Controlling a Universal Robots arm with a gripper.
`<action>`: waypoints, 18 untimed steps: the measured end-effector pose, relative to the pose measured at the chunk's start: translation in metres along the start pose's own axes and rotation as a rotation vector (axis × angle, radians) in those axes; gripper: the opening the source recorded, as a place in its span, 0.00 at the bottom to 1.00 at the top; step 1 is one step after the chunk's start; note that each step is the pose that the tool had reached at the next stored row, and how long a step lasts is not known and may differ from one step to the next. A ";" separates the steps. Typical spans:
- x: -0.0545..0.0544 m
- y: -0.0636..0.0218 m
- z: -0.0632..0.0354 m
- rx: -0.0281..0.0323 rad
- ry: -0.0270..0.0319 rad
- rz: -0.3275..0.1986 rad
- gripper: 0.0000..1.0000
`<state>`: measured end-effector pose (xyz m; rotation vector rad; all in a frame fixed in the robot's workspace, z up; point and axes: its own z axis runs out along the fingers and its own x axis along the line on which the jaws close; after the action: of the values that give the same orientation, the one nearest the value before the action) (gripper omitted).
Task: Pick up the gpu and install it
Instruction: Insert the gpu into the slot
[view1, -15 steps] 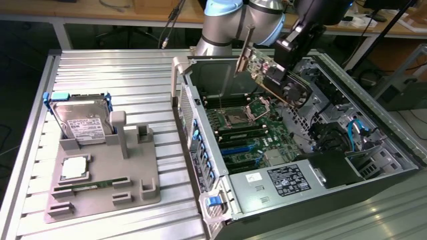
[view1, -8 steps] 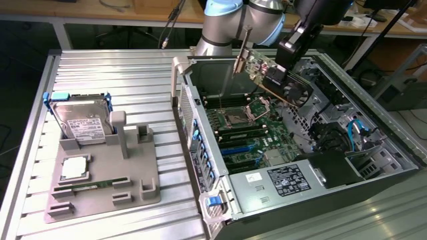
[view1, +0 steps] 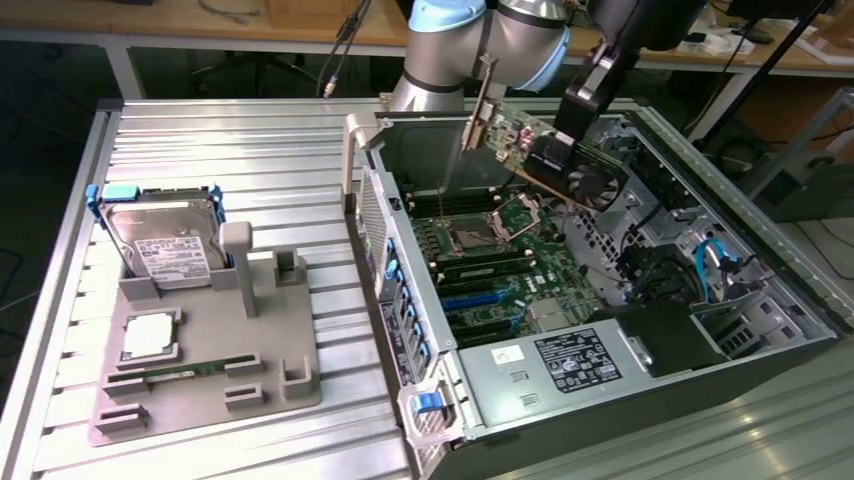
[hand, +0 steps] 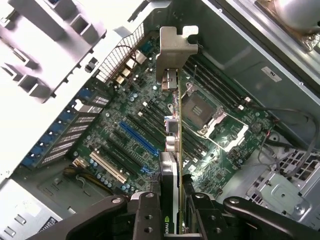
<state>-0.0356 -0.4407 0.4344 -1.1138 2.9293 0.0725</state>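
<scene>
The gpu (view1: 534, 150), a dark green card with a black fan and a long silver bracket (view1: 474, 120), hangs in the air above the open computer case (view1: 747, 190). My gripper (view1: 567, 125) is shut on its upper edge. In the wrist view the card (hand: 178, 150) runs edge-on away from my fingers (hand: 150, 212), its silver bracket (hand: 172, 55) at the far end. It floats over the motherboard (hand: 125, 120), above the blue slot (hand: 137, 137) and the black slots, apart from them. The CPU socket (hand: 200, 107) lies beside it.
A grey holder tray (view1: 200, 360) on the slatted table holds a hard drive (view1: 167, 245) upright, a silver CPU (view1: 147, 340) and a RAM stick (view1: 180, 372). Inside the case sit the power supply (view1: 574, 360), blue cables (view1: 714, 265) and drive cages.
</scene>
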 end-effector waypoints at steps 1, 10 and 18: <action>0.000 0.0000 0.0000 -0.0004 0.0005 -0.013 0.27; 0.000 0.0000 0.0000 -0.0040 0.0071 -0.175 0.27; 0.000 0.0000 0.0000 -0.0064 0.0114 -0.279 0.27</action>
<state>-0.0355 -0.4407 0.4344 -1.5138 2.7515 0.0735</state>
